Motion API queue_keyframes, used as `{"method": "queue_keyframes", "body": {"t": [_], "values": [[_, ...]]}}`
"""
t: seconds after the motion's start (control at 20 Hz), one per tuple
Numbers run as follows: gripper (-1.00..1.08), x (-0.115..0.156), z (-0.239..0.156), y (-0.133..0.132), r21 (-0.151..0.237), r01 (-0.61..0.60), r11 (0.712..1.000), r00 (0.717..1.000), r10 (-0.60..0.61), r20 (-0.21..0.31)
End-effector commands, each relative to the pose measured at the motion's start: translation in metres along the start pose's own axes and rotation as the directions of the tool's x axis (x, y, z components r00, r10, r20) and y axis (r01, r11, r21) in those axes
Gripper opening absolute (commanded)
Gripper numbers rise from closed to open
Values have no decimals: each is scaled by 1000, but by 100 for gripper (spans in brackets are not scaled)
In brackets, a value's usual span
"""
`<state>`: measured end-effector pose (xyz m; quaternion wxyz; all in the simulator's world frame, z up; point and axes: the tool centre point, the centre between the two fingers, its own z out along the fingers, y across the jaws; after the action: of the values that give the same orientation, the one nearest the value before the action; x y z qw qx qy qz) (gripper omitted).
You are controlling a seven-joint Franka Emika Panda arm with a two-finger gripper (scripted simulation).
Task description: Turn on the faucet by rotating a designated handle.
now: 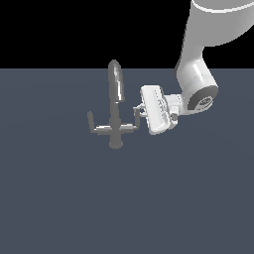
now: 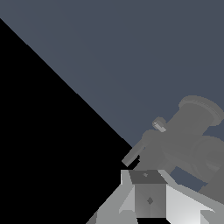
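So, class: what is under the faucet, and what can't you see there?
Under the faucet only the flat grey-blue floor shows. No sink or basin is visible. The end effector covers part of the handle, so their contact is hidden.

The faucet (image 1: 115, 106) stands on the floor (image 1: 59, 198). The end effector (image 1: 140, 112) sits just beside the handle (image 1: 133, 123), on the exterior view's right.

No readable text, labels, brands or numbers appeared anywhere; the faucet (image 1: 115, 106), arm and floor (image 1: 59, 198) were all plain and unmarked in both views.
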<state>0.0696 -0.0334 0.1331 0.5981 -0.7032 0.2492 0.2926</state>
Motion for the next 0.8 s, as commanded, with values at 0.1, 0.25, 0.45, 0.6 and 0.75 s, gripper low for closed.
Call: {"method": "queue_keyframes", "body": {"t": [0.1,0.25,0.45,0.6,0.75], "values": [[-100,-9,-1,5,0,0,1000,1000,0,0],[-100,-16,-1,8,0,0,1000,1000,0,0],[-100,-25,-2,12,0,0,1000,1000,0,0],[-100,-33,-3,16,0,0,1000,1000,0,0],[-100,-37,-3,18,0,0,1000,1000,0,0]]}}
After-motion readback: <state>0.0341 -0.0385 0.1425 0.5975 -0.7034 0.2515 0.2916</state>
